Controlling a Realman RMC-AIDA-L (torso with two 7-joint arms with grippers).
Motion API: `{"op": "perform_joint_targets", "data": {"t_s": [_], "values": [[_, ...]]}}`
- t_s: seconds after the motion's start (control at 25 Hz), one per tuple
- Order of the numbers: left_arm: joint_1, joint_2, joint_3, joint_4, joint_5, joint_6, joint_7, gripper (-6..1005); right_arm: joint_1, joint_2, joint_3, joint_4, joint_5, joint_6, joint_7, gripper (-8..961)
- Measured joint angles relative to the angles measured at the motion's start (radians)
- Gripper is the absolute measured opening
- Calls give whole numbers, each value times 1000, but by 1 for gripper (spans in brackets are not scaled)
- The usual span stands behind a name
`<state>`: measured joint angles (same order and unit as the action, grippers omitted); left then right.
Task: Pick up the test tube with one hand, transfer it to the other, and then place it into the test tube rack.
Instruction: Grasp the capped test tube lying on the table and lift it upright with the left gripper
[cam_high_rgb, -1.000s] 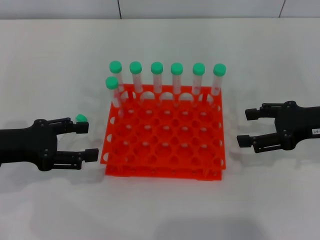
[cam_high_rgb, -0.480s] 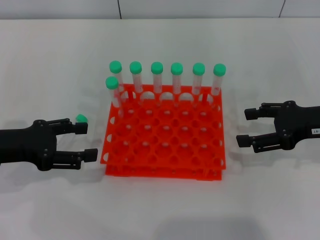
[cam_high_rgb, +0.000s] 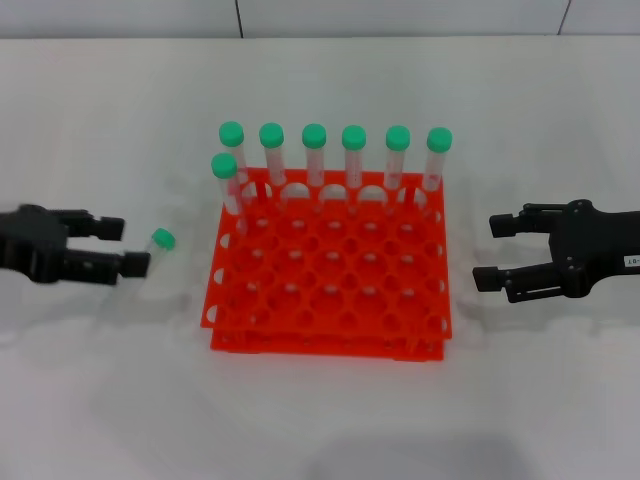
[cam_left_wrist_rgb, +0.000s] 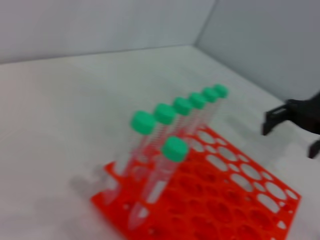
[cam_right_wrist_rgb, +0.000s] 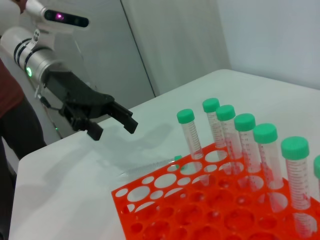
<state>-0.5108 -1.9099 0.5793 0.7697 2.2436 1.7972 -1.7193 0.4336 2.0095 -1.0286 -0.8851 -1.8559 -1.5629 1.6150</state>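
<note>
The left gripper has pulled back toward the table's left edge since half a second ago, when it sat beside the test tube rack with its upper finger hiding most of the loose test tube. That tube now lies on the table, partly hidden by the lower fingertip, green cap toward the rack, just ahead of the fingertips and not touched by them. The left jaws stand apart and hold nothing, so the pick-up has not yet happened; this looks like a re-approach.

The right gripper hovers at the rack's right side as before, jaws wide open and empty, awaiting the handover.

The rack holds 7 capped tubes: 6 upright along the back row and 1 in the second row at the left corner. Every other hole is free.
</note>
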Motion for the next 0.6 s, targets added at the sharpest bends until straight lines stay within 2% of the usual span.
{"op": "perform_joint_targets", "data": {"t_s": [0.16, 0.2, 0.44, 0.6], "values": [[-39, 17, -2, 32, 55, -3, -118, 879, -1, 0, 3, 1, 2, -1, 0, 859], [-75, 25, -4, 35, 115, -21, -192, 879, -2, 0, 4, 1, 3, -2, 0, 858], [-156, 27, 1, 32, 299, -79, -346, 880, 0, 2, 4, 3, 15, -4, 0, 857], [-209, 17, 23, 29, 411, -81, -415, 880, -1, 3, 2, 3, 28, -8, 0, 855]]}}
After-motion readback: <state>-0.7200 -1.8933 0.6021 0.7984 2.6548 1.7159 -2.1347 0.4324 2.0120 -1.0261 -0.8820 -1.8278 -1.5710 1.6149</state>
